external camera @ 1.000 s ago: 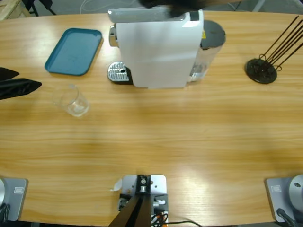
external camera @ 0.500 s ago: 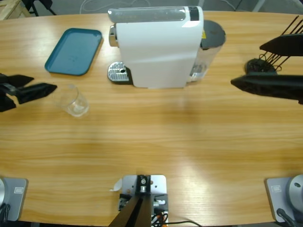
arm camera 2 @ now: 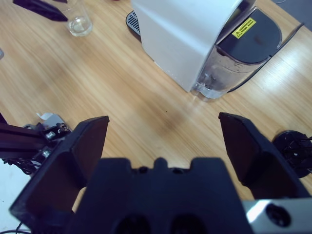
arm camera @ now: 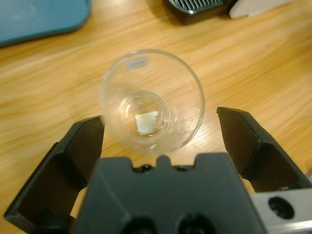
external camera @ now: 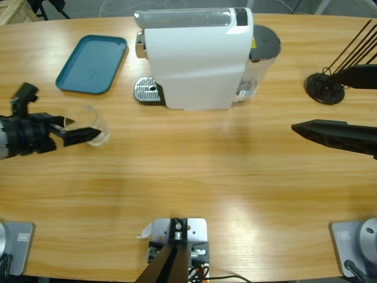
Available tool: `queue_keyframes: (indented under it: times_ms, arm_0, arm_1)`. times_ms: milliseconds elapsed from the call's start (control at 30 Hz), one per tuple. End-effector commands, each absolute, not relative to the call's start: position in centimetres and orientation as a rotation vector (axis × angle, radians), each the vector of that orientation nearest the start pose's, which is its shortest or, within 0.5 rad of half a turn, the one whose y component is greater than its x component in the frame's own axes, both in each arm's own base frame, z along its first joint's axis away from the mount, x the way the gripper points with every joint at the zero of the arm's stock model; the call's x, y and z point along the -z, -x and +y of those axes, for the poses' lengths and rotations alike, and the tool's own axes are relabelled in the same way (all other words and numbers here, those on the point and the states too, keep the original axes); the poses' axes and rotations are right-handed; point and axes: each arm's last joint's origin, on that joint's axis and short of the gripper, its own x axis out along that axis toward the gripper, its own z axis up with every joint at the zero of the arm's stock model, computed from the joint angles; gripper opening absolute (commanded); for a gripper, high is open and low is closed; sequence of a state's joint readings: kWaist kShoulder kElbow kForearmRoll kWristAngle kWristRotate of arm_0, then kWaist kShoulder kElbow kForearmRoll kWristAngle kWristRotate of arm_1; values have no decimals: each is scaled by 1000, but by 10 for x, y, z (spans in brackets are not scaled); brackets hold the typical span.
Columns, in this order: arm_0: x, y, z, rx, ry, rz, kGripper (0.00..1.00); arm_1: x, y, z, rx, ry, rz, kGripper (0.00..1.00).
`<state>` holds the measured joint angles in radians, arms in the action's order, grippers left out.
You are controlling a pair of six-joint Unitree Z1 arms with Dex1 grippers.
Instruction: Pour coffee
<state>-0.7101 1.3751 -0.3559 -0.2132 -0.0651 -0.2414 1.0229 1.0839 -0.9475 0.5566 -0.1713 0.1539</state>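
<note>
Two claws, both spread wide. My left claw (arm camera: 156, 141) brackets the glass (arm camera: 152, 100), which stands upright between its fingers, neither visibly touching. Beyond the glass lie the tray (external camera: 92, 63) and the machine (external camera: 194, 59). My right claw (arm camera 2: 168, 141) hangs over open bench (external camera: 206, 171), machine ahead, black rack (external camera: 325, 87) beside it.

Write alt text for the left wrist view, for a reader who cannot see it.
An empty clear glass cup stands upright on the wooden table, just ahead of the left gripper, whose open black jaws stand on either side of it without touching. A blue tray shows at the top left and the coffee machine's drip grate at the top.
</note>
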Motion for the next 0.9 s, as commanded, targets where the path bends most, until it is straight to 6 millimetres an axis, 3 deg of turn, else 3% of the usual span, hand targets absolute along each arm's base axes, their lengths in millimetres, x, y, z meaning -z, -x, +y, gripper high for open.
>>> queue_keyframes:
  times_ms: [33, 100, 133, 200, 233, 300, 333, 400, 600, 733, 900]
  arm_0:
    - [-174, -145, -135, 632, -77, 948, 996]
    - [-172, -146, -136, 625, -83, 942, 989]
    - [-172, -146, -135, 619, -86, 941, 919]
    - [-172, -145, -134, 617, -85, 936, 568]
    - [-173, -145, -134, 618, -86, 933, 442]
    - [-175, -144, -133, 624, -83, 921, 243]
    - [-176, -143, -134, 633, -83, 909, 219]
    - [-177, -143, -136, 647, -90, 892, 71]
    - [-197, -139, -139, 743, -181, 721, 71]
    - [-218, -141, -132, 653, -272, 579, 71]
    - [-222, -169, -156, 640, -390, 555, 71]
  arm_1:
    - [-355, -82, 117, -762, 265, 675, 996]
    - [-353, -83, 116, -756, 267, 679, 996]
    - [-352, -83, 115, -753, 268, 680, 996]
    - [-352, -84, 115, -748, 267, 682, 996]
    - [-352, -84, 114, -745, 269, 682, 996]
    - [-352, -86, 114, -739, 273, 682, 996]
    - [-352, -86, 114, -739, 275, 681, 992]
    - [-351, -87, 114, -737, 277, 684, 989]
    - [-351, -90, 112, -721, 284, 683, 982]
    - [-350, -93, 110, -709, 287, 684, 982]
    - [-347, -96, 107, -696, 289, 694, 982]
